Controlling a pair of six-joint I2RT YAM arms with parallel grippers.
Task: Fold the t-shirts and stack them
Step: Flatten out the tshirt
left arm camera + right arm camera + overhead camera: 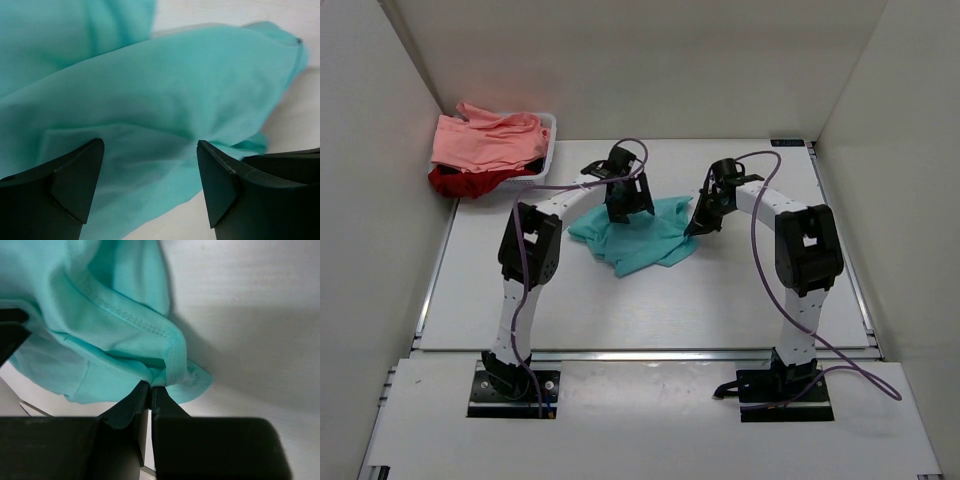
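Observation:
The teal t-shirt (638,238) lies crumpled on the white table (740,300) between my two arms. My left gripper (628,208) is open just above the middle of the shirt; in the left wrist view its gap (150,172) spans loose teal cloth (165,95). My right gripper (698,226) is shut on the shirt's right edge; in the right wrist view its fingertips (150,388) pinch a stitched hem (130,320). The salmon pink t-shirt (485,140) lies on top of the dark red t-shirt (465,182) in the basket at the far left.
A white plastic basket (549,128) stands in the far left corner of the table. White walls (360,200) close in the left, back and right sides.

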